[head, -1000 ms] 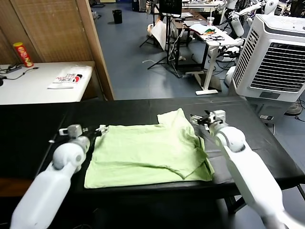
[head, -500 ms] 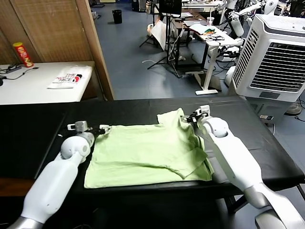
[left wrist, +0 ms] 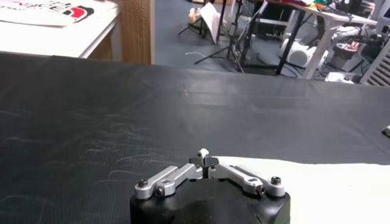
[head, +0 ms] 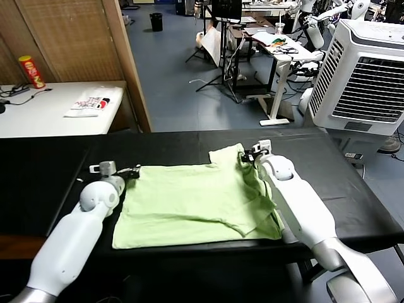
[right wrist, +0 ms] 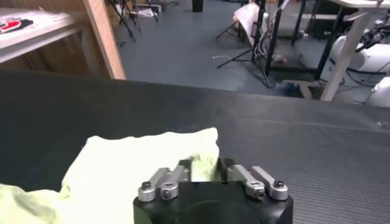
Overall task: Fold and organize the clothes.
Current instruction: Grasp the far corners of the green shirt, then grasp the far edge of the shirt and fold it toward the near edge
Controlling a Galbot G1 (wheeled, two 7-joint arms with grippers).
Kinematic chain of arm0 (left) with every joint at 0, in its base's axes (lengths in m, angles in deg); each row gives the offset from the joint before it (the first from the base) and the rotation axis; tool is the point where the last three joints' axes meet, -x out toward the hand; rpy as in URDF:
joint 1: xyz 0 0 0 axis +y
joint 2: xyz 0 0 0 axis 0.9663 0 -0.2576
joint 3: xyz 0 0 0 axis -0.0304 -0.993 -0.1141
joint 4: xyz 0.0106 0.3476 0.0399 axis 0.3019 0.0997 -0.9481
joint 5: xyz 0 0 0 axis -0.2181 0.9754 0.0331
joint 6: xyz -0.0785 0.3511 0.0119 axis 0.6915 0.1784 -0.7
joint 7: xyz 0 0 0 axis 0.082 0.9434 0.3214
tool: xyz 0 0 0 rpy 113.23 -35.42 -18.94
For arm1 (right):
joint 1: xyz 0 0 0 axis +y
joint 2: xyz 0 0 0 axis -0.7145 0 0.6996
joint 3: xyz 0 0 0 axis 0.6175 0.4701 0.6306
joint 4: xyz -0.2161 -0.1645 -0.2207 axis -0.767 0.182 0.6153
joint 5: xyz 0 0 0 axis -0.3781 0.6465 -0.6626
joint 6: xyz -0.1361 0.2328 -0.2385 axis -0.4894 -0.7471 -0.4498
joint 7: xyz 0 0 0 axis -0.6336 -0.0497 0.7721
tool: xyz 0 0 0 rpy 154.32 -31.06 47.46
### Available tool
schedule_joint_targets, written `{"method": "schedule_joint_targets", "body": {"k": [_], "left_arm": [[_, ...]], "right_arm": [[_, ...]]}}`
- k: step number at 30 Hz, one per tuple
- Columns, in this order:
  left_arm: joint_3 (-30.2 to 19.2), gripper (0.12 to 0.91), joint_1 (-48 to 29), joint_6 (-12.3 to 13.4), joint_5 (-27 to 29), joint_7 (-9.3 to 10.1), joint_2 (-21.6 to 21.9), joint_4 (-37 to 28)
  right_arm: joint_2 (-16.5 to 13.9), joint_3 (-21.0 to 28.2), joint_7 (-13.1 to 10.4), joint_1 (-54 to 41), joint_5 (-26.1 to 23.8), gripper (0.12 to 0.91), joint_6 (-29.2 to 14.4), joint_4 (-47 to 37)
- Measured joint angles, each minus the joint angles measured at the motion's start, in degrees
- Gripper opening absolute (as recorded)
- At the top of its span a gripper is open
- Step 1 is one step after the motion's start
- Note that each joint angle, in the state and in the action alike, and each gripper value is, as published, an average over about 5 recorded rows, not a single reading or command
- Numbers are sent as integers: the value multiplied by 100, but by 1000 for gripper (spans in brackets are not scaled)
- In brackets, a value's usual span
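The shirt point(head: 199, 202) lies spread flat on the black tabletop point(head: 50, 164), its near hem towards the robot, its far edge carrying both tools. The left tool point(head: 130, 172) is closed on the far left corner of the fabric; in the left wrist view the jaws are drawn together over the pale edge of the shirt point(left wrist: 317, 192). The right tool point(head: 248, 156) is closed on the far right corner, beside the raised sleeve; in the right wrist view a pinch of shirt point(right wrist: 140, 167) is seen between the jaws.

Risks are judged as follows. Only a thin margin of soft fabric appears to be held on the left, so the corner may slip out when lifted. If one tool is raised or drawn ahead of the other, the fold line may skew and the far edge may land crooked on the near hem. The already doubled right side may bunch further under the fold. On the dark, grippy tabletop the trailing cloth may drag and wrinkle.

Compared with one second ago, both tools are advanced to the far corners and their jaws, then spread wide, are now shut. The shirt is otherwise undisturbed. Farther off, a white packet point(head: 87, 105) rests on a side table point(head: 38, 120).
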Motion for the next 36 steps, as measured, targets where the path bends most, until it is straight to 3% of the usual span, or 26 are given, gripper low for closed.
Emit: {"method": "schedule_joint_targets", "body": {"k": [6, 12, 15, 20, 25, 31, 36], "left_arm": [[134, 131, 112, 102, 99, 14, 65, 203], [344, 131, 469, 249, 121, 45, 261, 761], [479, 131, 796, 293, 121, 110, 430, 1177], [730, 131, 1448, 324, 111, 482, 670, 1925], [995, 131, 2079, 273, 146, 670, 747, 2585], [1371, 131, 2908, 228, 286, 710, 653, 3279], [1691, 131, 3572, 247, 405, 674, 575, 3721]], "right_arm": [[-340, -164, 107, 374, 226, 126, -35, 738], [-879, -429, 128, 1055, 350, 125, 199, 1868], [-1145, -578, 2, 1450, 362, 124, 387, 2406], [-1469, -837, -305, 2068, 439, 123, 849, 3196], [-1662, -1099, -596, 2639, 487, 122, 1319, 3953], [-1750, -1336, -820, 3309, 476, 123, 1733, 4715], [-1760, -1507, -915, 3849, 393, 122, 1789, 5149]]}}
